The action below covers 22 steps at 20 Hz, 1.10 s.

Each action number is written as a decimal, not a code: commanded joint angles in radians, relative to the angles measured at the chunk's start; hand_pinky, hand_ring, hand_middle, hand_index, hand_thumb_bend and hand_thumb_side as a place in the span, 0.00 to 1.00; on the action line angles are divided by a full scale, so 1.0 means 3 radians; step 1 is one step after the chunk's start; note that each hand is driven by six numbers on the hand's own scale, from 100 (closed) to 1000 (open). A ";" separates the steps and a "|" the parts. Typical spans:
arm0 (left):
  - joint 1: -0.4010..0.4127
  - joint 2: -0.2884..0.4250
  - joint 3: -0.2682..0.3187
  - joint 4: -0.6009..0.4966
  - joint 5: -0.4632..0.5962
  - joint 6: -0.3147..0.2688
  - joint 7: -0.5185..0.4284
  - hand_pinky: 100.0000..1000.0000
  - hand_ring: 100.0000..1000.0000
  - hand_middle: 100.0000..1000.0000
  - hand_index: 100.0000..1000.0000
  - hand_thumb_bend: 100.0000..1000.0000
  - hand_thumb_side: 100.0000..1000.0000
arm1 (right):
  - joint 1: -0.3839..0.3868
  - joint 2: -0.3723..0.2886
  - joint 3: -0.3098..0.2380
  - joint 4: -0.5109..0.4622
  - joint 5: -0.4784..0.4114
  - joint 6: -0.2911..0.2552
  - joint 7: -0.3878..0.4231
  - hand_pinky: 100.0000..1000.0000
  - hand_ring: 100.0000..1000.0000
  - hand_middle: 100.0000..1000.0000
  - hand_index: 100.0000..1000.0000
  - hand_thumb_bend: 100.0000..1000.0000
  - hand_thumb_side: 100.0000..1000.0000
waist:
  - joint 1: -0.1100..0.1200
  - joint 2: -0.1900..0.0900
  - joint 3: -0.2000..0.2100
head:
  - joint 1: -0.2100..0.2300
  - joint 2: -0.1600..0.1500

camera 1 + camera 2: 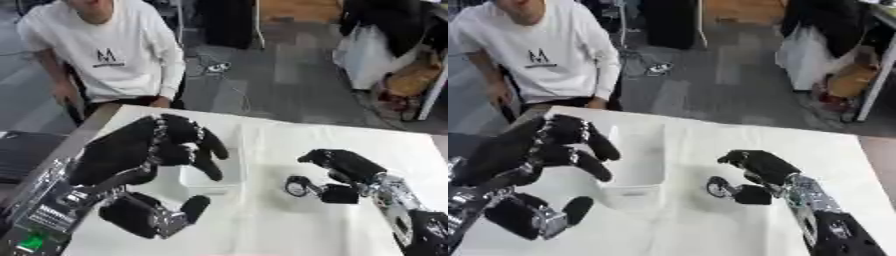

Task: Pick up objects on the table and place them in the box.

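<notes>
At four o'clock, the right hand (pixel 754 172) is open beside a small dark ring-shaped object (pixel 720 187) for the open white plastic box (pixel 636 165); the left hand (pixel 149 150) is hovering, fingers relaxed.

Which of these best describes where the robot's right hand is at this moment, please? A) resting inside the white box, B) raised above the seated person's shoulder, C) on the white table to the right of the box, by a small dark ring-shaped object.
C: the right hand is down at the white table, right of the white box, its fingers open by a small dark ring-shaped object.
</notes>
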 commanded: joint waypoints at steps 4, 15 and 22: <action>-0.0032 0.0044 0.0020 -0.0046 0.0023 -0.0006 -0.0006 0.49 0.45 0.62 0.62 0.11 0.58 | -0.0050 0.0000 0.0002 -0.0022 -0.0006 -0.0038 0.0018 0.74 0.75 0.78 0.91 0.11 1.00 | 0.0005 -0.0042 -0.0001 | 0.0005 -0.0027; -0.0039 0.0041 0.0016 -0.0046 0.0027 -0.0009 -0.0013 0.49 0.45 0.62 0.62 0.11 0.58 | -0.0032 0.0045 -0.0001 0.0050 0.0103 -0.0059 -0.0034 0.74 0.75 0.79 0.93 0.11 1.00 | 0.0009 -0.0031 -0.0004 | -0.0007 -0.0043; -0.0041 0.0040 0.0015 -0.0046 0.0030 -0.0009 -0.0015 0.49 0.45 0.62 0.62 0.11 0.58 | -0.0018 0.0101 -0.0006 0.0112 0.0207 -0.0088 -0.0078 0.75 0.76 0.80 0.94 0.13 1.00 | 0.0008 -0.0027 0.0002 | -0.0006 -0.0042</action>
